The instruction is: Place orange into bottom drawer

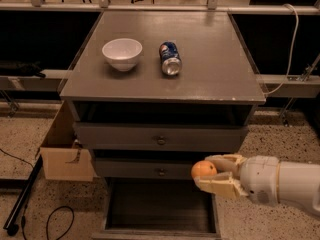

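The orange is small, round and bright, held between the tan fingers of my gripper, which comes in from the right on a white arm. The gripper is shut on the orange and holds it in front of the middle drawer's right part, above the right side of the bottom drawer. The bottom drawer is pulled out and its dark interior is bare.
On the grey cabinet top stand a white bowl and a blue soda can lying on its side. The two upper drawers are closed. A cardboard box sits at the cabinet's left. Cables lie on the floor at left.
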`<state>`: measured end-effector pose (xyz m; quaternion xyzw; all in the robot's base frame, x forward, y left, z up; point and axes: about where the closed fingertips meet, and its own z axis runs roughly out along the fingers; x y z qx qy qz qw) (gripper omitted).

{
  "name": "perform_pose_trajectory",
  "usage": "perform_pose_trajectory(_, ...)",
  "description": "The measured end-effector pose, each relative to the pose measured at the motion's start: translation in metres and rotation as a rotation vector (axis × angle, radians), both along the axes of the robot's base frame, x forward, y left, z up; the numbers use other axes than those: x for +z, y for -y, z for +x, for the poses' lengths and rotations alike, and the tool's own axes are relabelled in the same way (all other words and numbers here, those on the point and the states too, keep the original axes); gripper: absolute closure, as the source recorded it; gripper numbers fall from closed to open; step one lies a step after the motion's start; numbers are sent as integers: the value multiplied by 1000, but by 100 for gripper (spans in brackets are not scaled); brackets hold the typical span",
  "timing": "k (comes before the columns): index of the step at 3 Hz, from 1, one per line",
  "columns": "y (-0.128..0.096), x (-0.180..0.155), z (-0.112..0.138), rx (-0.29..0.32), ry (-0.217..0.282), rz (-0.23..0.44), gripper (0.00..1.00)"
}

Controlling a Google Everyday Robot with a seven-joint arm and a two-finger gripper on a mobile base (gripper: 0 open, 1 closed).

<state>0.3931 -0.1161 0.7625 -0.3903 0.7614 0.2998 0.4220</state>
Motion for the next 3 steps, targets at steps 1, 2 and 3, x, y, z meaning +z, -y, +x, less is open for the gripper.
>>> perform_pose_trajectory(1,-3,-49,-9,-40,-59,57,100)
perform_pose_trajectory(2,-5,-101,-9,-71,-109,97,100)
perform_pose_trajectory(3,-9,-109,-12,-65,-117,91,100)
